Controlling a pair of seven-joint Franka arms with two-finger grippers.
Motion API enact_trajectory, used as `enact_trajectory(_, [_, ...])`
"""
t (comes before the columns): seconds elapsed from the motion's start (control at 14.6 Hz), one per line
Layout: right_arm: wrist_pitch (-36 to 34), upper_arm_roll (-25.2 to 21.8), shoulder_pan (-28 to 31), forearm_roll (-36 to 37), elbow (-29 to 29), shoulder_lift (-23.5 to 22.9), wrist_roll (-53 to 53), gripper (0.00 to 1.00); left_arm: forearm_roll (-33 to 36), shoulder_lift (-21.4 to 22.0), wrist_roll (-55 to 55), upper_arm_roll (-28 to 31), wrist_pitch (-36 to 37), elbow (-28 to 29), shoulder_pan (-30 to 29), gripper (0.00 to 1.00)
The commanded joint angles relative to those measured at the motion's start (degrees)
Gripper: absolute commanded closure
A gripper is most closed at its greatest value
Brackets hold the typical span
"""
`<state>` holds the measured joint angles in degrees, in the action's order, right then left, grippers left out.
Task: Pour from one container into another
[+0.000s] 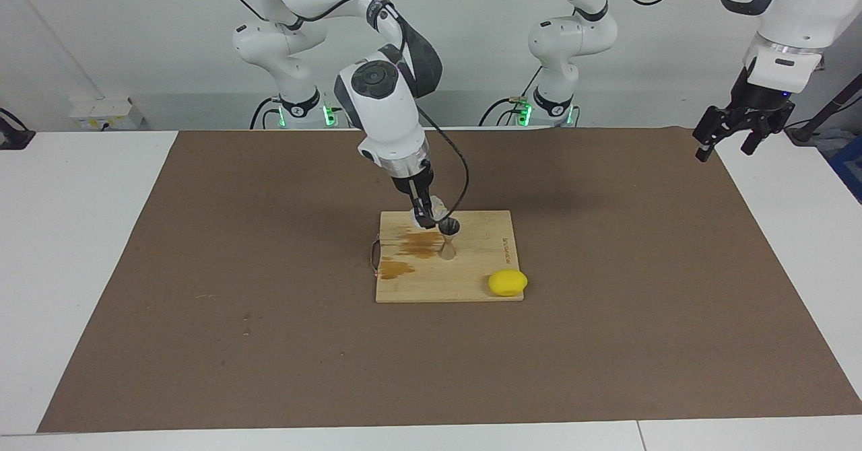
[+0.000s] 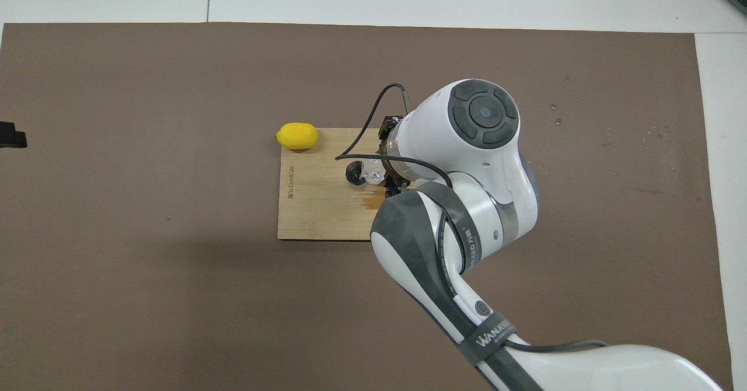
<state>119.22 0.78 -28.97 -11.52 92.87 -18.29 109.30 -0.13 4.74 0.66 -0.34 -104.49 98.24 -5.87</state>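
A small clear glass tumbler hangs tipped in my right gripper, which is shut on it. Its mouth leans over the top cone of the metal jigger, which stands upright on the wooden board. Much of the gripper is hidden under the right arm in the overhead view. My left gripper hangs open in the air over the table's edge at the left arm's end, holding nothing.
Brown wet stains mark the board beside the jigger, toward the right arm's end. A yellow lemon lies at the board's corner farthest from the robots. A brown mat covers the table.
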Motion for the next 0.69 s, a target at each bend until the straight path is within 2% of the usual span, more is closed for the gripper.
enact_trajectory(0.0, [-1.62, -0.34, -0.38, 1.77, -2.08, -0.96, 1.97, 1.00, 0.22, -4.65, -0.93, 0.60, 4.90, -7.78, 0.95, 0.00])
enact_trajectory(0.21, [-1.63, -0.34, -0.38, 1.68, -2.08, -1.05, 1.97, 1.00, 0.39, -8.34, -0.93, 0.86, 7.88, -12.44, 1.04, 0.00])
enact_trajectory(0.62, [-1.45, -0.34, -0.38, 1.77, -2.08, -1.05, 3.20, 1.00, 0.31, -8.35, -0.93, 1.04, 11.67, -12.28, 1.12, 0.00])
